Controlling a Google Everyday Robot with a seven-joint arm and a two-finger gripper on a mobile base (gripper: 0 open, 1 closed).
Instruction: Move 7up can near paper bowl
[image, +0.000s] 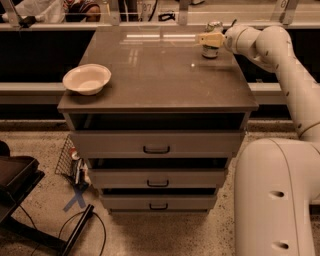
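Paper bowl (87, 78) sat at the worktop's (165, 82) front-left corner, well left of the gripper (206, 39). 7up can (211, 51) stood far right, with the gripper across its front; couldn't tell whether it gripped.

I count one 7up can (210, 51) at the far right, by my one gripper (206, 39); one paper bowl (86, 78) at the left; three drawers (156, 145) below.
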